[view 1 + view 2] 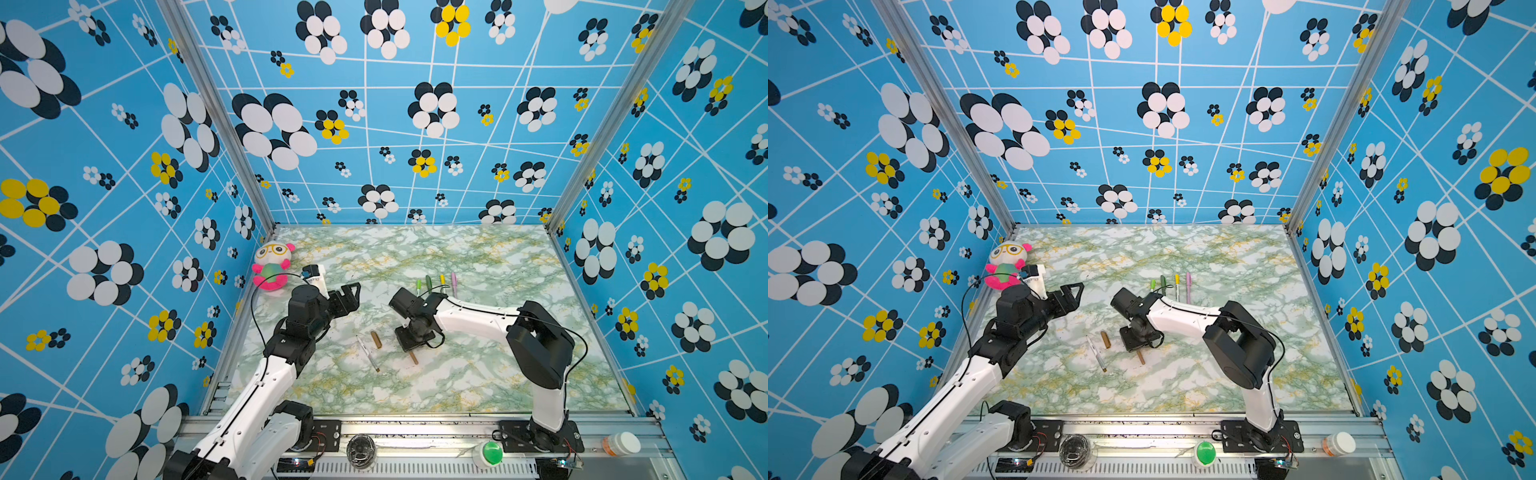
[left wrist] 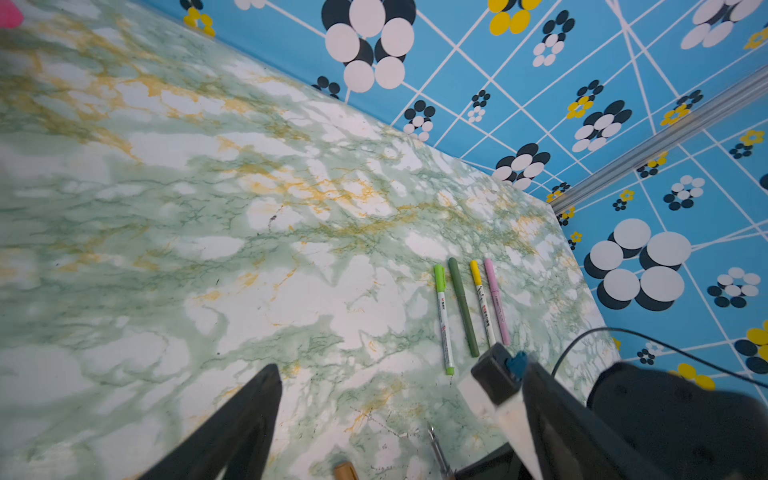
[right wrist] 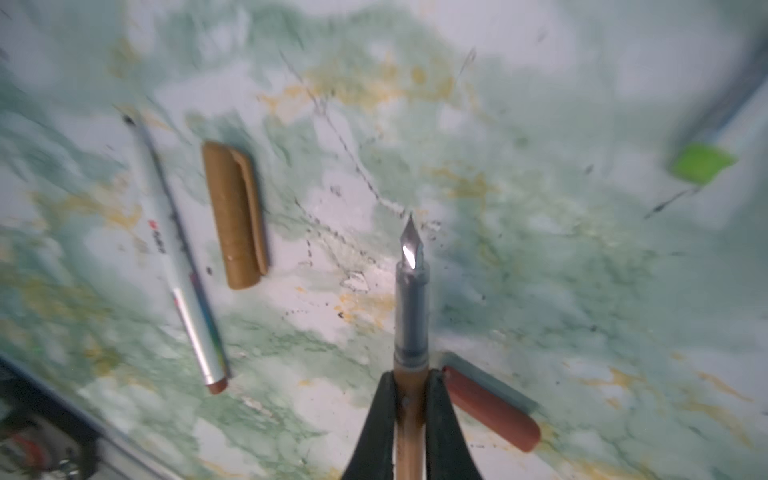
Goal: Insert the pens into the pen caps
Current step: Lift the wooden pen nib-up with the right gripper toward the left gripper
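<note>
Nearest the front of the marble-patterned table (image 1: 457,382), the right pincer (image 3: 409,388) points down and is clamped narrow on a brown pen (image 3: 410,316). It grips the barrel just behind the clear grip section, and the bare metal nib sticks out ahead of the jaws. In both top views the pen's back end pokes out from under the wrist towards the front edge. A reddish-brown cap (image 3: 494,409) lies on the table just beside the pincer, apart from the pen.

To the left of it lie a white pen (image 1: 368,353), uncapped, and a brown cap (image 1: 376,338), side by side and not touching.

Further back, the left pincer (image 1: 351,291) hangs above the table with its jaws spread wide and nothing between them.

Beyond the right arm, four capped pens (image 2: 469,307) lie in a neat row: lime green, dark green, yellow, pink. A plush toy (image 1: 272,266) sits at the far left edge.
</note>
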Available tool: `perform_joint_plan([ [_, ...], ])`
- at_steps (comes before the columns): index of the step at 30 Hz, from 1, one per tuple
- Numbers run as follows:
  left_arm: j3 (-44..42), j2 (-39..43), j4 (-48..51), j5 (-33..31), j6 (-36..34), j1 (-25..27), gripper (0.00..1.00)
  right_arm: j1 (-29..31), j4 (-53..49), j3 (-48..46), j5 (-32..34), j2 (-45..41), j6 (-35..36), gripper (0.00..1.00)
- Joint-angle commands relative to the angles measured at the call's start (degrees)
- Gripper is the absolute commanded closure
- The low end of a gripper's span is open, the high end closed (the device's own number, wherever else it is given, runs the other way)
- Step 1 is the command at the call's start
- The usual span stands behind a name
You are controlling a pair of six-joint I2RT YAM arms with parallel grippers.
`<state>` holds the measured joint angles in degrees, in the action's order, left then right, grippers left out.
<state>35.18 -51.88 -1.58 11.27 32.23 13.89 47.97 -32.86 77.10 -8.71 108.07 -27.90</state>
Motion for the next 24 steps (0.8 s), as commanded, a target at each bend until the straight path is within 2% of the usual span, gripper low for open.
perform_joint_plan([
  [1,3.2,-0.8,-1.8,6.7,-4.0,-0.5,0.09,-5.5,10.1,0.5,-8.8,-7.6,-6.3,0.94],
  [5,4.2,-3.5,-5.1,15.2,-2.8,-0.5,0.1,-10.9,18.5,1.7,-15.0,-9.6,-12.3,0.95],
  [8,4.6,-6.5,-8.3,21.1,-0.7,-0.1,0.12,-12.7,21.3,3.8,-18.2,-9.8,-14.4,0.96],
  [11,5.5,-9.7,-9.3,24.3,0.5,1.1,0.15,-13.1,23.1,4.8,-20.4,-10.2,-15.5,0.96],
  [15,7.8,-13.6,-8.7,26.7,-0.1,3.5,0.2,-13.1,24.4,5.0,-22.3,-11.1,-16.3,0.96],
  [24,10.8,-20.3,-11.6,26.3,1.2,7.7,0.28,-13.0,26.6,2.6,-25.1,-12.6,-17.5,0.98],
])
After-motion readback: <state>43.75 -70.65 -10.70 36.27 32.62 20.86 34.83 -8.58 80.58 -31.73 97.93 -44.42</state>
